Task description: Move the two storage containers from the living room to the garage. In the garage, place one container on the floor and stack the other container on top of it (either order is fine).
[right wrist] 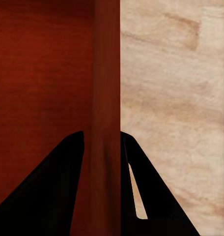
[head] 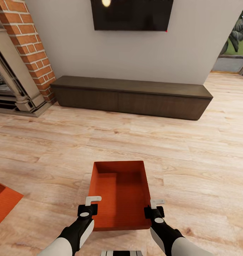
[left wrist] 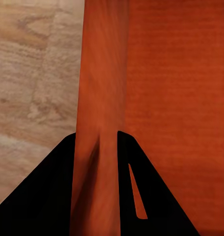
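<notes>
One orange-red storage container point(head: 119, 192) sits in front of me in the living room, over the light wood-plank floor point(head: 192, 160). My left gripper point(head: 89, 207) is shut on its left wall, and the left wrist view shows that wall point(left wrist: 99, 98) pinched between the black fingers point(left wrist: 43, 196). On the opposite side my right gripper point(head: 155, 208) is shut on the right wall point(right wrist: 106, 88), again clamped between the two fingers. The second storage container point(head: 2, 202) lies on the floor at the left edge, partly cut off. I cannot tell whether the held container touches the floor.
A long dark low cabinet point(head: 132, 96) runs along the white wall ahead, under a wall TV point(head: 132, 14). The red brick fireplace point(head: 25, 53) stands at the far left. A glass door with greenery point(head: 238, 42) is at the far right.
</notes>
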Tool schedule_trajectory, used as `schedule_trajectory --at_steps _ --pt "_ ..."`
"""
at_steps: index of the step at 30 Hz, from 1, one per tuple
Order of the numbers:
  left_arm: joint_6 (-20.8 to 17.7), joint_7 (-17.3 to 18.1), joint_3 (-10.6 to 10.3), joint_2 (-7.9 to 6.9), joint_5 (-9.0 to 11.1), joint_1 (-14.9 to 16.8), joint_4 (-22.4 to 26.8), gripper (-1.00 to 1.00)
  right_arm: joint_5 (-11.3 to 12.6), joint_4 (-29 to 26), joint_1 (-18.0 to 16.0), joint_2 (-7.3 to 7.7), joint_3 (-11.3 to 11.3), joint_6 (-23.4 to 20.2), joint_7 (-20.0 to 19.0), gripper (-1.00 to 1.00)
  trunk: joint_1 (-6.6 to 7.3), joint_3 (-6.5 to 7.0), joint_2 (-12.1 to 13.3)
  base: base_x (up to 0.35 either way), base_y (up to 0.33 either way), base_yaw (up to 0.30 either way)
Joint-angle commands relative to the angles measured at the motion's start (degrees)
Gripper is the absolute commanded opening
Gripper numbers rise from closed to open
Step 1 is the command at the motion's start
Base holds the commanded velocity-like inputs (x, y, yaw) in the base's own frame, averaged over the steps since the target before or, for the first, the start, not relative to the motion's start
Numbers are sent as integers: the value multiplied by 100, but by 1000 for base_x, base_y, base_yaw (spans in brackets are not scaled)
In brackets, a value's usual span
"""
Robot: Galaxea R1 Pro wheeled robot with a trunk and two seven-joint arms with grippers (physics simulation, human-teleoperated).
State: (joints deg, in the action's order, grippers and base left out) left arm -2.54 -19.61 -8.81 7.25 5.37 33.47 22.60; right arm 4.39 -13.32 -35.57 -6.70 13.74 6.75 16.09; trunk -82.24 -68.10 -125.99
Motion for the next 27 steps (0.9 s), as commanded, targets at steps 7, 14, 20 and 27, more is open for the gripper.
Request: schedule_trajectory --at_steps 7,14,20,27 --pt "-27 -43 -42 -4 35 2 17 -100 71 14 -3 2 32 33 26 -100 155 123 281 0 0 0" --pt "-24 -43 3 -4 36 2 17 -100 75 14 -3 -5 32 37 26 -100 309 248 562 0 0 0" --pt "-24 -43 10 -4 38 2 15 -100 76 14 -3 -8 32 37 26 -100 441 356 802 0 0 0" --pt "-26 -43 10 -4 35 2 11 -100 79 14 -3 -15 32 25 26 -100 594 482 1083 0 0 0"
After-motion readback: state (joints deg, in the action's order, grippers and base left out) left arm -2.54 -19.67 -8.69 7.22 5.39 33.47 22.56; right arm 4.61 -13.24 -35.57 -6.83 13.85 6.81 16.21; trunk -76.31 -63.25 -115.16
